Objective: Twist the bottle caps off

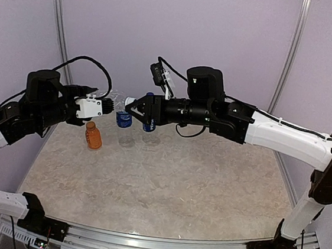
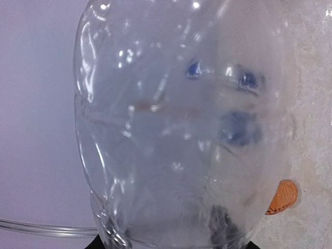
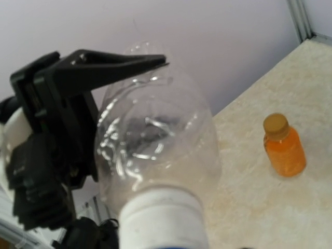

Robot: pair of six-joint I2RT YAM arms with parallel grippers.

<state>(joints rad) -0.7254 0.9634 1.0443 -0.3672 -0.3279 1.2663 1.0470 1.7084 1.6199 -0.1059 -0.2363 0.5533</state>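
A small clear unlabelled bottle [image 1: 115, 100] hangs on its side above the table, with my left gripper [image 1: 105, 105] shut on its body. It fills the left wrist view [image 2: 171, 129]. In the right wrist view its whitish cap [image 3: 161, 220] points at the camera, and a black left finger [image 3: 119, 65] lies along the bottle [image 3: 155, 140]. My right gripper [image 1: 130, 110] stands open at the cap end, one jaw on each side. Two blue-labelled bottles [image 1: 123, 120] [image 1: 149, 124] stand below it. The orange bottle [image 1: 93, 136] [image 3: 284, 150] keeps its brown cap [image 3: 275, 124] [image 2: 282, 197].
The bottles stand at the far left of the beige marbled table [image 1: 165, 190]. Pale walls with metal posts [image 1: 60, 12] close the back and sides. A metal rail [image 1: 159, 246] runs along the near edge by the arm bases.
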